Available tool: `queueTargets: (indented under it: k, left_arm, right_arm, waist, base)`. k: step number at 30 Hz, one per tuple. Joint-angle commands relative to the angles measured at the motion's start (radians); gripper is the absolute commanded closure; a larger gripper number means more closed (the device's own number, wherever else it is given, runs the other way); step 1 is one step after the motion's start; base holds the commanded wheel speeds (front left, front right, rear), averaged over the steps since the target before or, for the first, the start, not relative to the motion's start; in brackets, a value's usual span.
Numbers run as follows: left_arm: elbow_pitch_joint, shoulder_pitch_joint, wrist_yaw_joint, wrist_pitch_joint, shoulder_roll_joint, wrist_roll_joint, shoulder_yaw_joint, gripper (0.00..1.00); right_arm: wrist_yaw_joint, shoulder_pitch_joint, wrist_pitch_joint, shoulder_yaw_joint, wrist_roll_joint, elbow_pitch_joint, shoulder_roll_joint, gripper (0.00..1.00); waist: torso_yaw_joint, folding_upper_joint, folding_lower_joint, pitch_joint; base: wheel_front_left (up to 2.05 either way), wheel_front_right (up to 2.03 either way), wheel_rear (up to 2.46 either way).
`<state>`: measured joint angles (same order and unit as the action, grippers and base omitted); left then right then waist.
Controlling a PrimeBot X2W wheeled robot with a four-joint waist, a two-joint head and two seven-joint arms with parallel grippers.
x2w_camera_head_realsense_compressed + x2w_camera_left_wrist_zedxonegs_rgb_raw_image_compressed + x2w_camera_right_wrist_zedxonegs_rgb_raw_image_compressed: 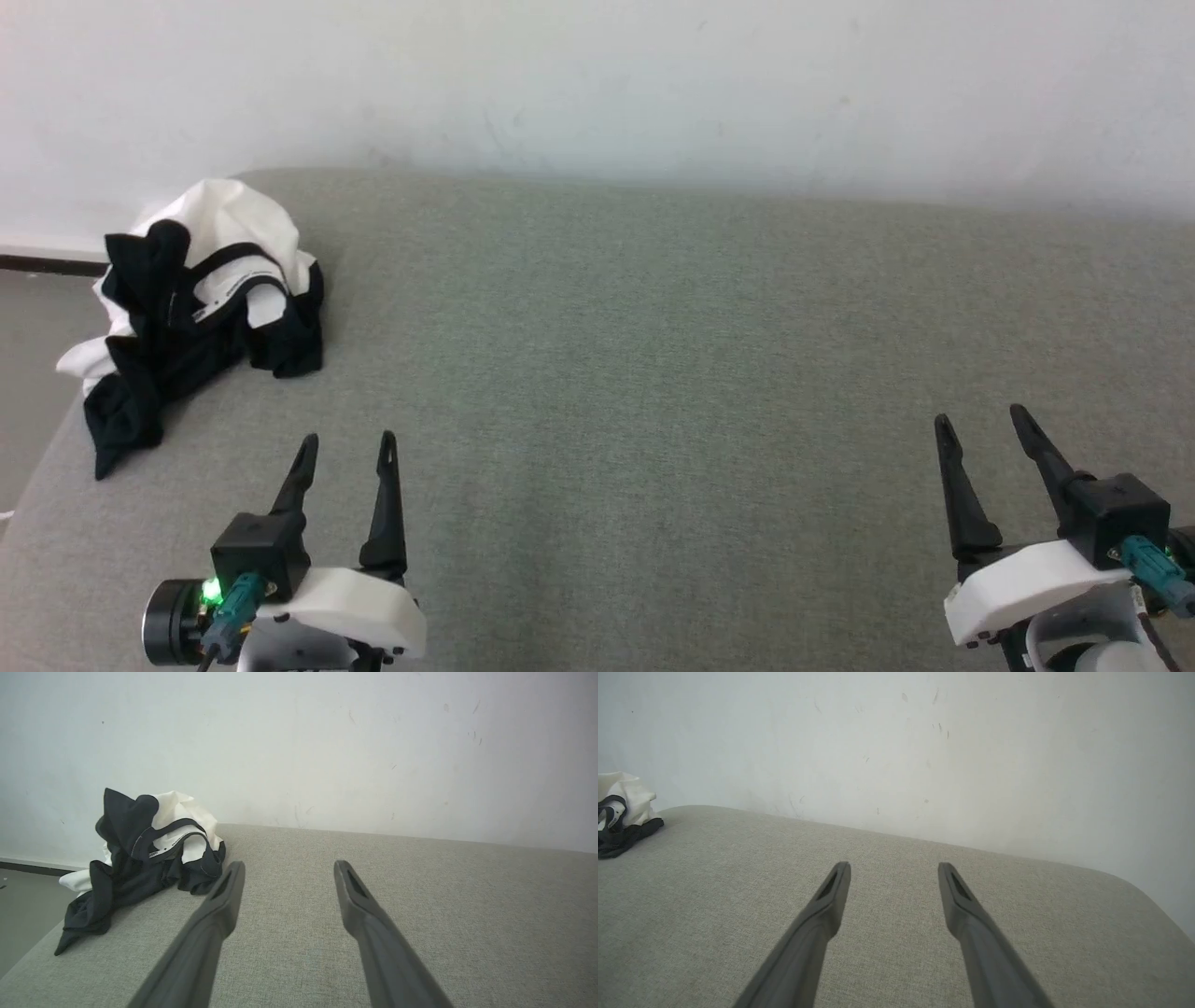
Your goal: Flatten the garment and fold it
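The garment (196, 299) lies crumpled in a heap at the far left corner of the grey padded table (653, 373), white cloth bunched with black sleeves and black neck trim; one black end hangs near the left edge. The left wrist view has the same garment (145, 858) to the left beyond the fingers, and a bit of the garment (621, 812) peeks in at the right wrist view's left edge. My left gripper (347, 439) is open, hovering near the front, right of the heap and not touching it. My right gripper (980, 415) is open at the front right, nothing between its fingers.
A pale wall (597, 84) runs behind the table's far edge. The table's left edge drops to a grey floor (33, 355) with a dark skirting strip. The table's rounded far right corner (1134, 882) lies beyond the right gripper.
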<state>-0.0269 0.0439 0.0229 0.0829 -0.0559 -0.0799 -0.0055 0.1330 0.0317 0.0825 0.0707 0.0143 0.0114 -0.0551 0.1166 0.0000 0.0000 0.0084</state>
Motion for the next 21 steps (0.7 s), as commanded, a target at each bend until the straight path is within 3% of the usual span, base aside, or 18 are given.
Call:
queueTargets:
  k: [1, 21]
  left_arm:
    - [-0.008, 0.019, 0.008, 0.010, 0.002, -0.013, 0.002, 0.00]
    - [-0.046, 0.063, 0.063, 0.052, 0.003, -0.071, -0.007, 0.00]
  right_arm:
    - [-0.001, 0.012, 0.010, 0.006, 0.007, -0.005, 0.002, 0.00]
    - [-0.001, -0.007, 0.052, -0.036, -0.006, 0.006, 0.003, 0.00]
  waist:
    - [0.025, 0.0000, 0.0000, 0.000]
    - [0.179, 0.0000, 0.0000, 0.009]
  base:
    - [0.00, 0.00, 0.00]
    - [0.00, 0.00, 0.00]
